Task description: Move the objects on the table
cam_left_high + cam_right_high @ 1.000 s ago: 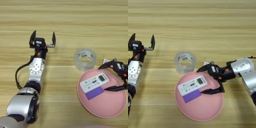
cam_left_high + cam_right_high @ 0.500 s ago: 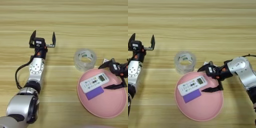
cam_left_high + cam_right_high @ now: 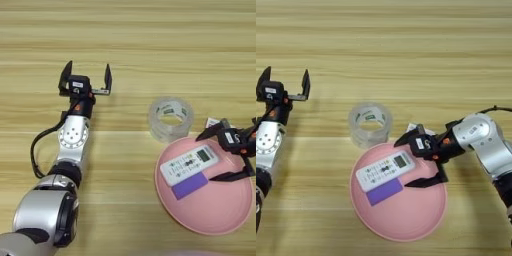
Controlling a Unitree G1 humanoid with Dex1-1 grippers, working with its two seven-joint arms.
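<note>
A wide clear tape roll [image 3: 370,122] stands on the table [image 3: 406,60], just behind the pink plate's rim. On the plate lies a white remote [image 3: 385,170] with a green screen, with a flat purple piece [image 3: 384,191] beside it. My right gripper [image 3: 404,163] is open over the plate's right side, and its two black fingers straddle the remote's right end. A small white box corner [image 3: 212,122] peeks out behind that gripper; the rest is hidden. My left gripper [image 3: 85,80] is open on the table at the far left, holding nothing.
The pink plate [image 3: 406,227] sits at the front right of the table. My left arm [image 3: 72,145] lies along the left side, with a black cable looping beside it.
My right wrist has shifted slightly over the plate's edge. The remote, the tape roll and the left arm have stayed where they were.
</note>
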